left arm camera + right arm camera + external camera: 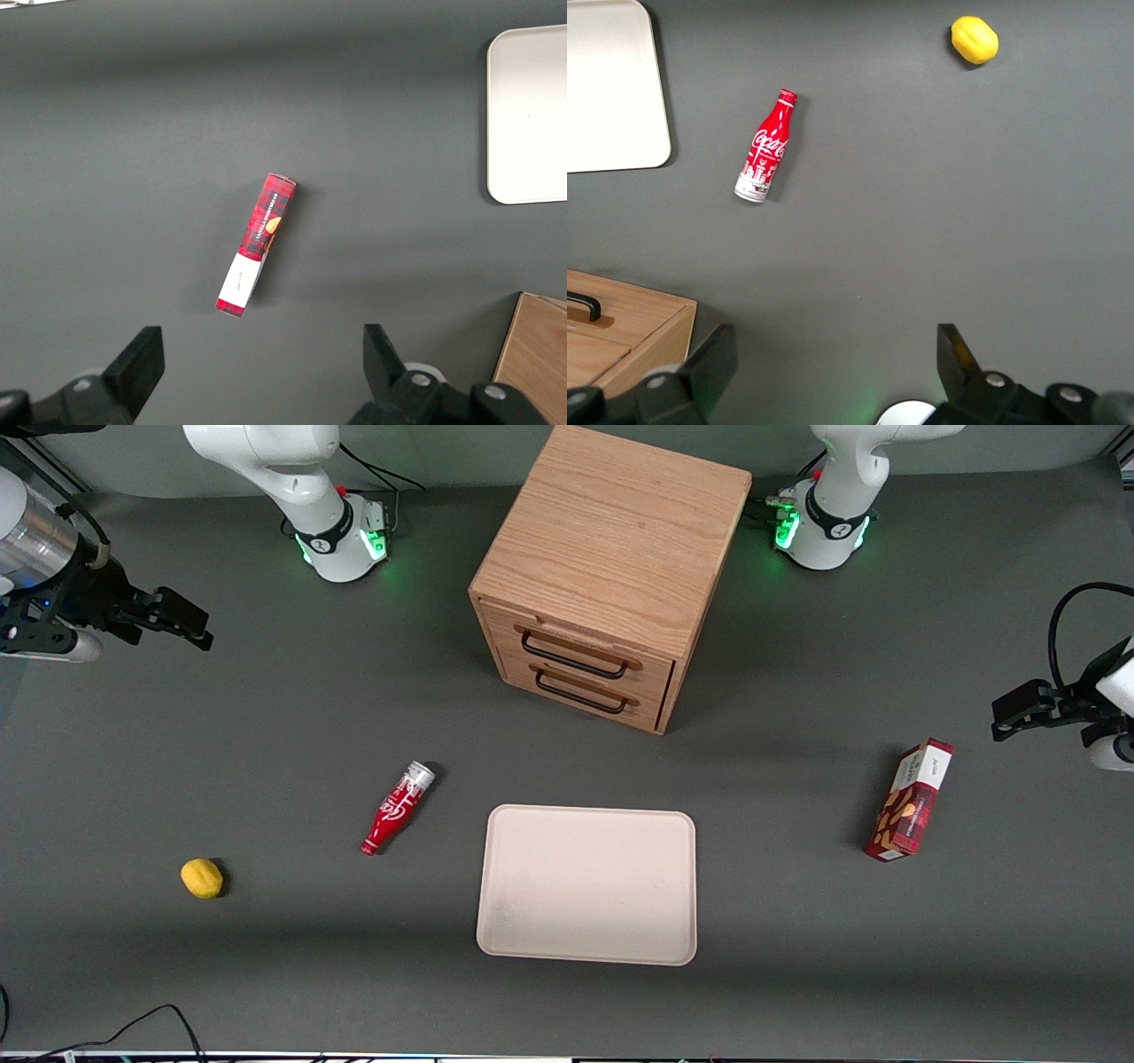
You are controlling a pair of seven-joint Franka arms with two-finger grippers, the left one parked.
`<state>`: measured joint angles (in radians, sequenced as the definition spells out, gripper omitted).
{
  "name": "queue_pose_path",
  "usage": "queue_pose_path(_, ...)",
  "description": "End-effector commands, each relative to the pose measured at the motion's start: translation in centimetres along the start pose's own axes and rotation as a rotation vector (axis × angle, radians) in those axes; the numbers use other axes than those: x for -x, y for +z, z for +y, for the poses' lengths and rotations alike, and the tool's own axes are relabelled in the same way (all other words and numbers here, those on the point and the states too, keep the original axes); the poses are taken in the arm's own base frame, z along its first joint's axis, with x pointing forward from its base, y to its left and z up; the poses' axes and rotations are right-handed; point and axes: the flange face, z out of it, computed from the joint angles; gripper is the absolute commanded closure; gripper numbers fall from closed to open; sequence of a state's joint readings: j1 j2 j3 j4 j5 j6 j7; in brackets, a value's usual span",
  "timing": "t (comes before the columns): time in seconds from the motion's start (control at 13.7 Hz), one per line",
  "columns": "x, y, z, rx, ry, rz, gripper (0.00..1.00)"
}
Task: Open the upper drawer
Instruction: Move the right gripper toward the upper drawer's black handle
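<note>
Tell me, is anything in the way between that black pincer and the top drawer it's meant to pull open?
Nothing visible is. The black pincer hangs open toward the working arm's end of the table, and only bare grey table lies between it and the upper light-oak drawer. The red bottle, yellow lemon and beige tray all lie nearer the front camera.

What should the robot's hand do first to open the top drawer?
Probably move toward the upper drawer's black handle. The drawer looks closed, and the open gripper hangs far off at the working arm's end of the table, holding nothing.
</note>
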<state>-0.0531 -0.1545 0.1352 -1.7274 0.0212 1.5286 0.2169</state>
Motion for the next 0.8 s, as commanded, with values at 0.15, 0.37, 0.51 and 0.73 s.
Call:
queue_pose_path(0.15, -0.2, -0.9, 1.0, 0.012, 0.034, 0.006, 0.0)
queue_pose_path(0.37, 0.1, -0.8, 2.0, 0.015, 0.026, -0.032, 0.0)
queue_pose_path(0.51, 0.7, -2.3, 1.4, 0.015, -0.09, -0.044, 0.0)
queue_pose_path(0.73, 0.8, -2.6, 1.4, -0.008, -0.226, -0.068, 0.0)
